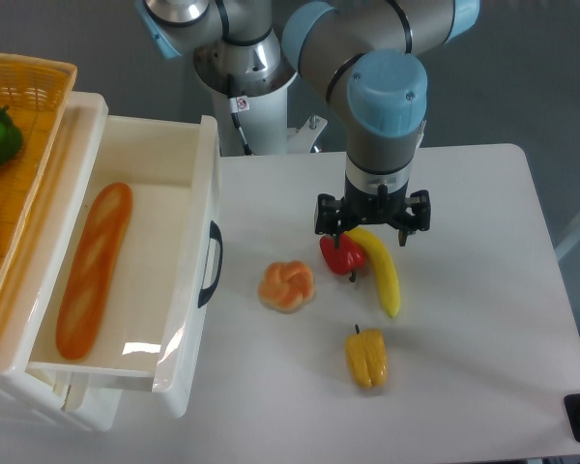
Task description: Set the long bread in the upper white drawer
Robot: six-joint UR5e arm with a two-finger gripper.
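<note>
We see the long orange-brown baguette-shaped bread [94, 271] lying flat inside the deep white plastic upper drawer [187, 280], along its left side, so we judge the placing itself done. The drawer stands pulled out, its dark curved handle [213, 263] facing the white table [483, 309].

The two-finger gripper [372, 224] hangs over the table well away from the drawer, its fingers spread wide and holding nothing. It sits well above a red bell pepper [342, 252] and the upper end of a yellow banana [379, 268], not touching them.

The risk we see lies there. If the arm drops or sweeps sideways much lower down, the open fingers could knock the pepper or banana, which might roll towards the round knotted bun [286, 285] or the yellow bell pepper [366, 357]. The open drawer also juts out, so a low pass leftward could catch its front wall or handle.
</note>
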